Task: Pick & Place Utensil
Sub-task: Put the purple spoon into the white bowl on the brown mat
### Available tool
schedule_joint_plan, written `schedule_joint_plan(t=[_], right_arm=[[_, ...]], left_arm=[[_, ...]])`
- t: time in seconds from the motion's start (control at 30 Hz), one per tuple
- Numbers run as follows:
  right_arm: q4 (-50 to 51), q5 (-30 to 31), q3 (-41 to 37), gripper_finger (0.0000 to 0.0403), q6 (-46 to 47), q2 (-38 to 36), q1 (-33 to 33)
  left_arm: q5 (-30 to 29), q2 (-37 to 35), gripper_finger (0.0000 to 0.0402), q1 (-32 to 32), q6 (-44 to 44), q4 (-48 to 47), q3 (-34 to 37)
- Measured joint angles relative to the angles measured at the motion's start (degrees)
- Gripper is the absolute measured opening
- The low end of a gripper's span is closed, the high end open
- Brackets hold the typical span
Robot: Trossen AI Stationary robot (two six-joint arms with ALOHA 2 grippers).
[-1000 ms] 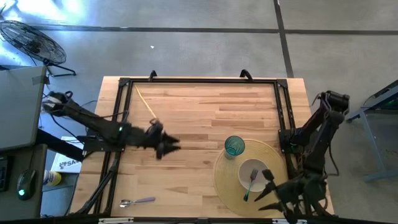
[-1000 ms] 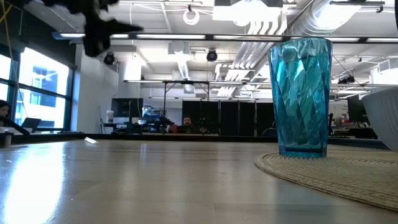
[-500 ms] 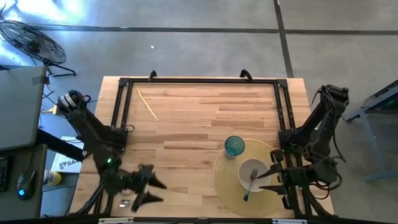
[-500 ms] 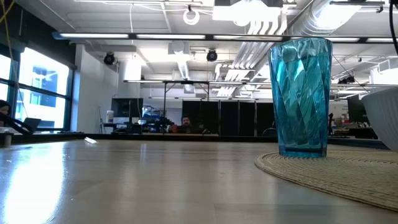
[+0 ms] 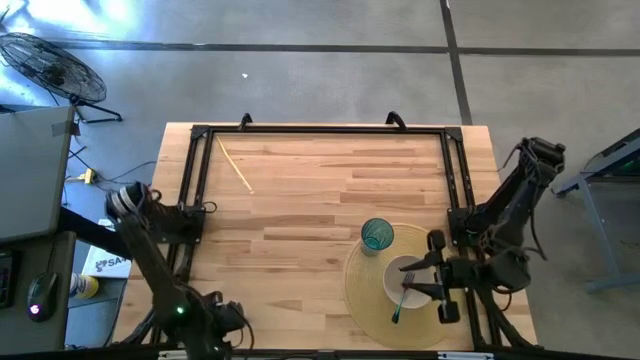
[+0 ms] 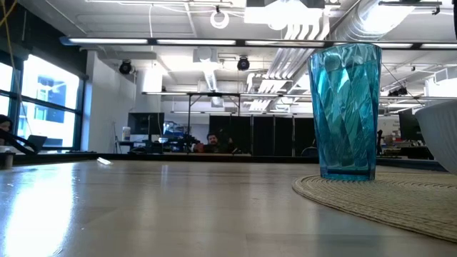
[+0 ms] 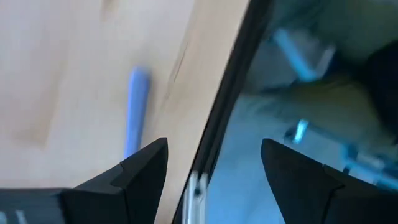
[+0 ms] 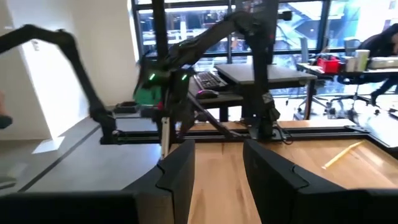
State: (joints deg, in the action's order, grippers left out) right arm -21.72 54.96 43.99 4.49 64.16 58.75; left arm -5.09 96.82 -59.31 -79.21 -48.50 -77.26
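A spoon with a blue handle lies flat on the wood near the table's near left edge. In the high view my left gripper hides it. That gripper is open, and the handle shows just outside one finger, beside the black frame rail. A green-handled fork leans in a white bowl on a round yellow placemat. My right gripper is open at the bowl's right side, pointing toward the table's left.
A teal cup stands on the placemat's far left edge. A thin yellow stick lies near the far left corner. A black frame borders the table. Bare wood spreads across the middle.
My left gripper has swung from the table's middle toward the near left edge and down over the spoon, leaving the low view. My right gripper has moved from the near right corner toward the far edge and left, up to the bowl's side.
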Motion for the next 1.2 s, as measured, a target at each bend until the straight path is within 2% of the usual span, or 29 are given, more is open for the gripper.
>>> schedule_joint_plan(t=[0.1, 0.3, 0.47, 0.57, 0.7, 0.97, 1.2], right_arm=[[0.1, -0.1, 0.0, 0.0130, 0.0, 0.0, -1.6], [0.2, -1.5, 0.0, 0.0130, 0.0, 0.0, -4.5], [0.5, -4.4, 0.0, 0.0130, 0.7, 0.0, -6.4], [1.1, -6.0, 0.0, 0.0130, 2.8, 0.0, -7.2], [2.0, -6.5, 0.0, 0.0130, 3.1, 0.0, -7.8], [3.0, -6.8, 0.0, 0.0130, 3.1, 0.1, -8.3], [3.2, -6.9, 0.0, 0.0130, 3.0, 0.1, -8.3]], left_arm=[[6.4, 3.5, 0.0254, 0.0, -2.1, -1.5, 0.8], [13.9, 8.1, 0.0254, 0.9, -2.1, -10.2, 1.4], [7.9, 8.7, 0.0254, 0.8, -1.3, -10.9, 2.7], [9.6, 8.7, 0.0254, 0.8, 0.1, -8.3, 4.3], [9.1, 8.6, 0.0241, 0.8, 1.2, -3.9, 6.3], [12.4, 8.5, 0.0181, 0.8, -0.1, 0.9, 11.9], [11.7, 8.4, 0.0117, 0.8, 1.4, 1.8, 12.2]])
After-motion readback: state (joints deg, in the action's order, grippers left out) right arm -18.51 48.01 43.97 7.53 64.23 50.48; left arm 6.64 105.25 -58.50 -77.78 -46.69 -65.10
